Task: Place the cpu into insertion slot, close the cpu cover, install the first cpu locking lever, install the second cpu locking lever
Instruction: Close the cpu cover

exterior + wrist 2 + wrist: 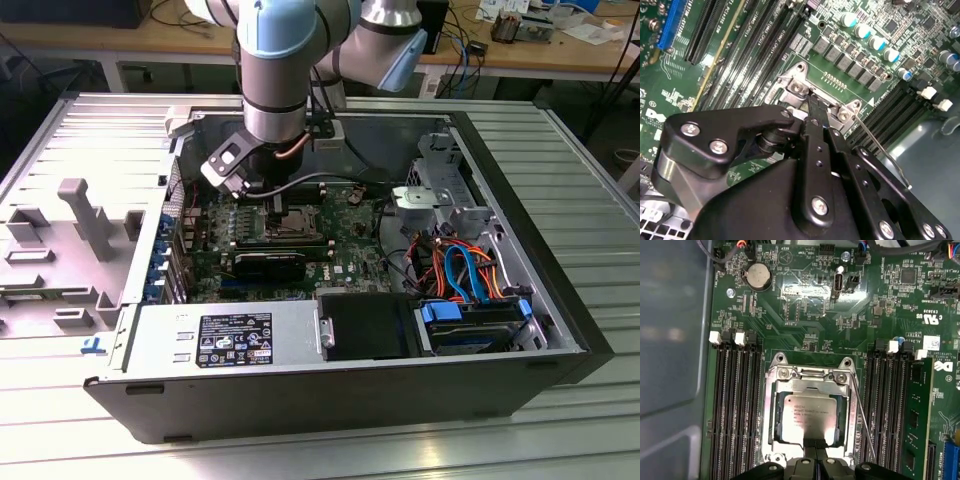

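The cpu, a silver-grey square chip, lies in the insertion slot on the green motherboard. The cpu cover, a silver frame, lies flat around the chip. My gripper is shut with nothing between its black fingers, and the tips rest at the cover's edge over the chip. In the second wrist view the fingertips sit on the socket frame. A thin wire locking lever runs along one side of the socket, angled away from it; its free end hangs clear. The exterior view has the gripper just above the socket.
Black memory slots flank the socket on both sides, and one green memory module is seated. The open computer case holds a power supply, drive bay and coloured cables. Grey plastic holders stand outside the case.
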You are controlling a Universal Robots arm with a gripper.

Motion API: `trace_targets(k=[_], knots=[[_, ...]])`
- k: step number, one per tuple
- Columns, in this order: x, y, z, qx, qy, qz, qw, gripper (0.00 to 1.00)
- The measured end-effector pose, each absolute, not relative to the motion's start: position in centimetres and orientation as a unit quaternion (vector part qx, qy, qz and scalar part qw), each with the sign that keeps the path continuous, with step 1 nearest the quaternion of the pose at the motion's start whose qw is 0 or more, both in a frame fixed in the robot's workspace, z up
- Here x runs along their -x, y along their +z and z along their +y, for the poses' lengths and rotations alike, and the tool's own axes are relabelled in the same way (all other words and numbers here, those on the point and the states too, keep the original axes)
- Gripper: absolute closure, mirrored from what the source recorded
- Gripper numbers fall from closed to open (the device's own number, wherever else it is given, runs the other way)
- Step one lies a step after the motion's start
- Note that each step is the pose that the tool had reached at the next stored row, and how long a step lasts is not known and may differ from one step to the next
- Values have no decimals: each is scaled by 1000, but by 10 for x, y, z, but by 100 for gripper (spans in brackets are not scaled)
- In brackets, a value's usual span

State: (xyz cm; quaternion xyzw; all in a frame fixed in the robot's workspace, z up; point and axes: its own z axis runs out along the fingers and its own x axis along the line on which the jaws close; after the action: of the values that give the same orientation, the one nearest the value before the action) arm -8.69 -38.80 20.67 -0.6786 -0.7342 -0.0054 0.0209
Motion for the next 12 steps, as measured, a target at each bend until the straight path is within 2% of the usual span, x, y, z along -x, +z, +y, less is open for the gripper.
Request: trace_targets(k=[4, 8, 12], knots=[[84, 216, -388, 678, -4, -734, 22, 89], [67, 221, -388, 678, 0, -734, 29, 89], [66, 239, -388, 678, 1, -734, 31, 89]])
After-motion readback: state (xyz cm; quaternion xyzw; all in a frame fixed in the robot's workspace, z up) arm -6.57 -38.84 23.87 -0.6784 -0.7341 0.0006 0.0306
